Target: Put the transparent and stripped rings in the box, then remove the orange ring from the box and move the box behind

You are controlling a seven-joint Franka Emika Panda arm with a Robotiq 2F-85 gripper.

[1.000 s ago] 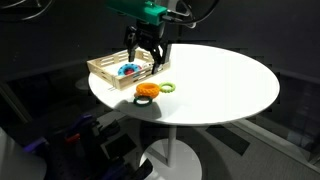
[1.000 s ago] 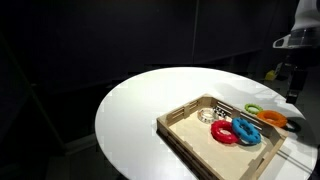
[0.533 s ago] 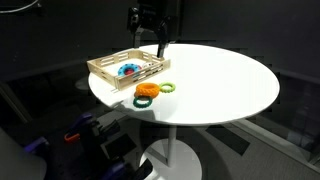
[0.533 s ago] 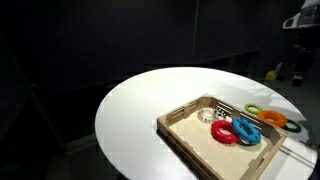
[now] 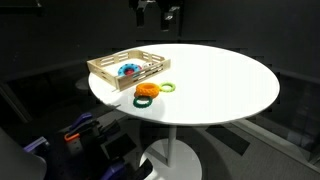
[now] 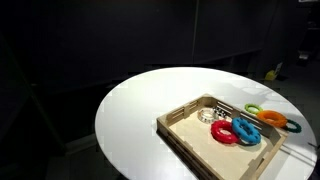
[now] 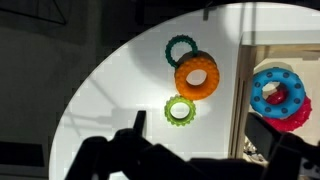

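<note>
The wooden box (image 5: 100,68) stands at the table's edge and shows in both exterior views (image 6: 182,111). In it lie a transparent ring (image 6: 212,113), a red ring (image 6: 224,133) and a blue ring (image 6: 246,128). The orange ring (image 5: 148,91) lies on the table just outside the box, next to a light green ring (image 5: 166,87). In the wrist view the orange ring (image 7: 196,77) and the light green ring (image 7: 180,109) lie left of the box wall (image 7: 241,80). My gripper (image 5: 155,10) hangs high above the table, open and empty, with its fingers (image 7: 200,140) dark at the bottom.
A dark green ring (image 7: 181,50) lies beside the orange one. The round white table (image 5: 220,80) stands on a pedestal with dark surroundings. The box sits near the table's rim (image 6: 110,120).
My gripper has risen from just above the box and rings to the top of the view. It is still in the other exterior view. The rings and box have not moved.
</note>
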